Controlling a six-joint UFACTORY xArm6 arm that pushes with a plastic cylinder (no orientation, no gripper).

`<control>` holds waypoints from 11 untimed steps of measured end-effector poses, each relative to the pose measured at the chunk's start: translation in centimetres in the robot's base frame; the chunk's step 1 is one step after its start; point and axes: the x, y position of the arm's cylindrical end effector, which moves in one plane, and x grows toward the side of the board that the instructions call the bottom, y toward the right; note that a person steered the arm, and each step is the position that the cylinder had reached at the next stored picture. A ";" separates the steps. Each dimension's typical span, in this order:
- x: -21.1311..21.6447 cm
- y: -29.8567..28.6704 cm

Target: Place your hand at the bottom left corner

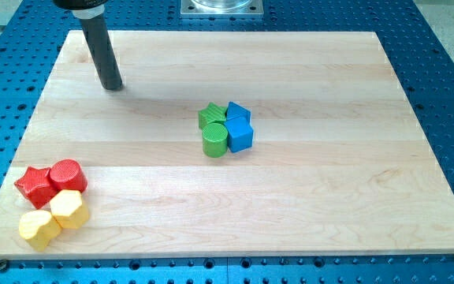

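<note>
My tip (113,87) rests on the wooden board (329,213) near its top left corner, at the lower end of the dark rod. Far below it, by the board's bottom left corner, lies a cluster: a red star-shaped block (35,184), a red cylinder (68,175), a yellow hexagonal block (68,208) and a yellow heart-like block (38,228). Near the board's middle, well to the right of the tip, sit a green star-shaped block (211,115), a green cylinder (215,139), and two blue blocks (238,112) (240,135), all touching.
The board lies on a blue perforated table (448,47). A metal mount (222,7) shows at the view's top middle.
</note>
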 end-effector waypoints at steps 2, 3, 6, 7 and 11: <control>0.0 -0.1; 1.9 -5.8; 7.0 -11.7; 13.4 -11.5; 25.8 -11.5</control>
